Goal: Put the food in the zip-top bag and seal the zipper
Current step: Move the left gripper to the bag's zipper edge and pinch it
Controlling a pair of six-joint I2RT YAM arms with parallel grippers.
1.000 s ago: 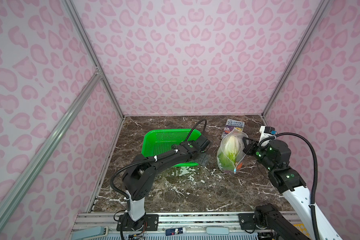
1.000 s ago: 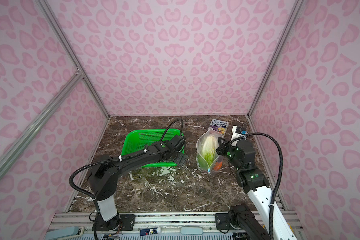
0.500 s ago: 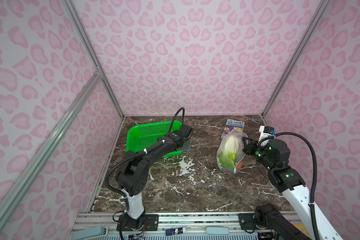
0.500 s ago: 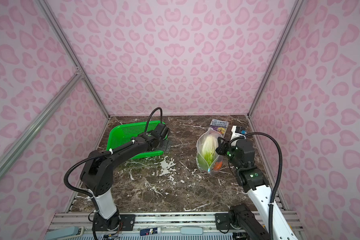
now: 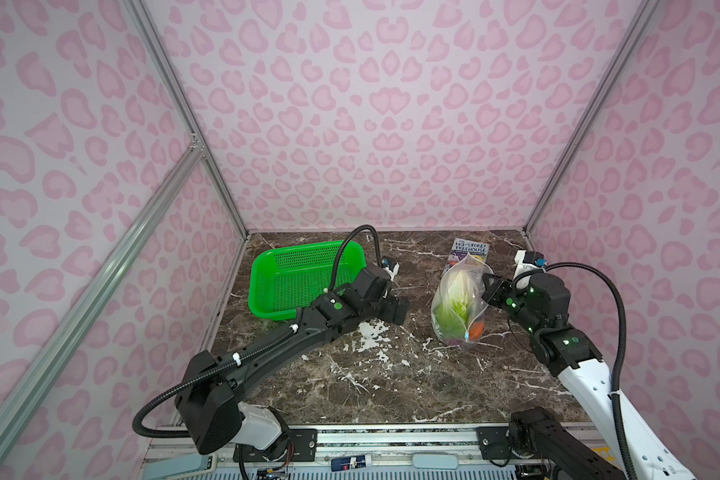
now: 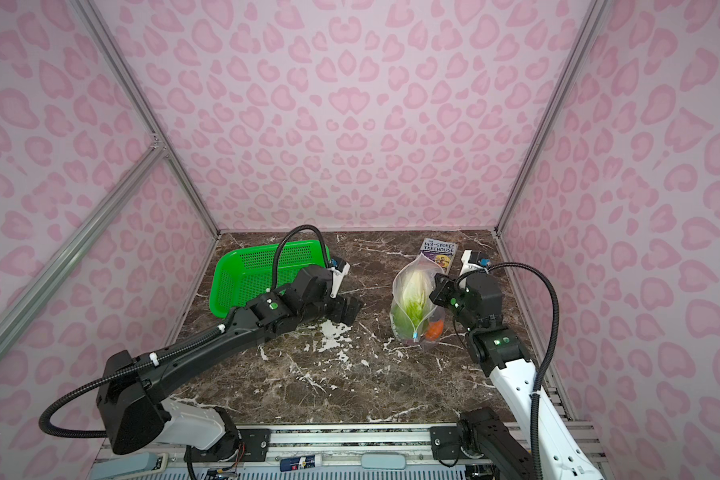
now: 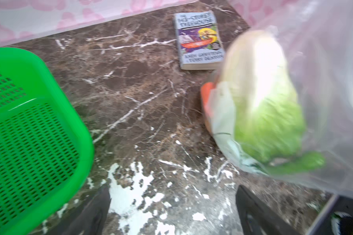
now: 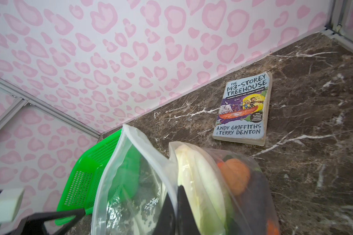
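One zip-top bag, cabbage inside, pinched by the closed right gripper; left gripper gapes empty; one green basket; one book.

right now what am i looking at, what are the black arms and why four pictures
A robot with two arms, each ending in a two-finger gripper. Two pictures come from a camera pair above the whole table; two from cameras on the wrists. On the table lie a green basket and a book. The right gripper pinches the edge of a clear bag holding a cabbage and an orange piece. The left gripper is open and empty, between basket and bag.
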